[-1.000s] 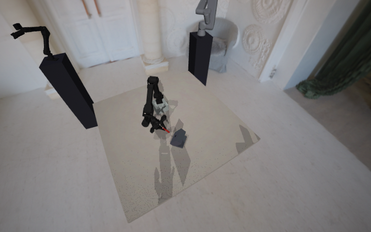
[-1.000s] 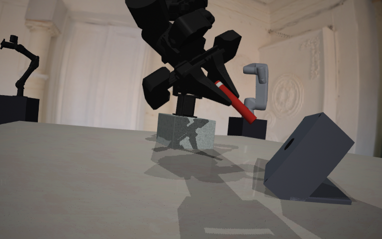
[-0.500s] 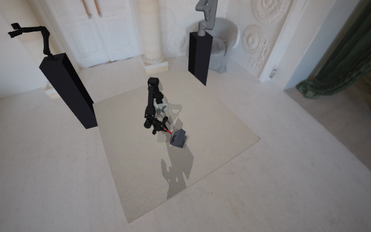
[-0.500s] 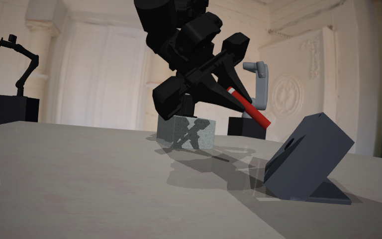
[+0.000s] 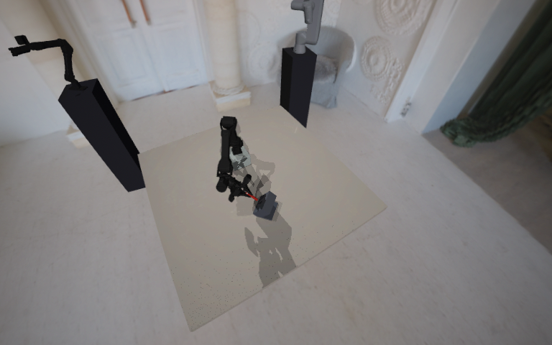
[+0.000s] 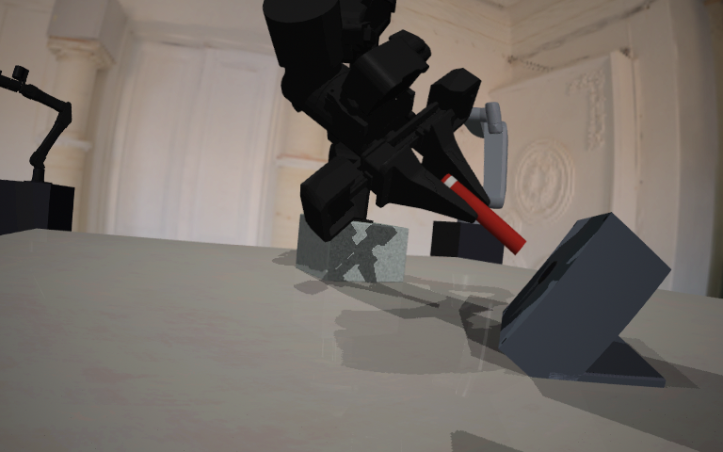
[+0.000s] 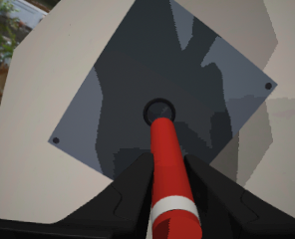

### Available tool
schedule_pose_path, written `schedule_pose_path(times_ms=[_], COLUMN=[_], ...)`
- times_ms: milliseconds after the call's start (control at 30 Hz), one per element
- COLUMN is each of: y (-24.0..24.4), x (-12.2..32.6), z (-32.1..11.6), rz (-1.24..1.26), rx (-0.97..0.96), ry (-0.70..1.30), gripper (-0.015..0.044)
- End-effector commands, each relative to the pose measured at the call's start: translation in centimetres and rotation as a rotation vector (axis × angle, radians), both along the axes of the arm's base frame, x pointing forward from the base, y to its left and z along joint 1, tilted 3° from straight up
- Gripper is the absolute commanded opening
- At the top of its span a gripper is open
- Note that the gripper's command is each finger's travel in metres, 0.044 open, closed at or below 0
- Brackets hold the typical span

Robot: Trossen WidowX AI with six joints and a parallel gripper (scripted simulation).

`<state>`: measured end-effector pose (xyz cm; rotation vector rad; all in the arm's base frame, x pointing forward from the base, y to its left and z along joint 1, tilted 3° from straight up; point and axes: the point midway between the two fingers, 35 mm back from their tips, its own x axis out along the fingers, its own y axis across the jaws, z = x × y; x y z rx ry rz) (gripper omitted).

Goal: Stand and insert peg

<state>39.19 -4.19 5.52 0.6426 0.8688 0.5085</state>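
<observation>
The red peg (image 5: 251,196) (image 6: 489,217) (image 7: 168,156) is held in the air, tilted, its plain end pointing down toward the sloped panel and its white-banded end up between the fingers. My gripper (image 6: 482,211) (image 7: 167,163) is shut on the peg near its white-banded end. The sloped panel (image 5: 269,205) (image 6: 592,291) (image 7: 78,121) is a blue-grey block with a tilted face. Its hole (image 6: 546,272) (image 7: 158,109) shows just beyond the plain end in the wrist view. In the exterior view a gap shows between the peg's plain end and the face.
A speckled pale block (image 5: 242,159) (image 6: 391,254) stands at the arm's base. The panel's thin foot plate (image 6: 629,366) extends behind it on the table (image 5: 210,256) (image 6: 186,358). Two other arms stand on dark pedestals (image 5: 103,136) (image 5: 296,81) beyond the table. Shadows cross the panel face.
</observation>
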Motion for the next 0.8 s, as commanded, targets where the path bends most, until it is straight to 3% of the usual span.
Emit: schedule_pose_path(times_ms=[0,767], y=[0.4,1.2], x=[0.2,1.0], z=[-0.3,-0.9], rz=[0.001,0.004], rx=[0.006,0.007], ry=[0.000,-0.005], gripper=[0.0000,0.0000])
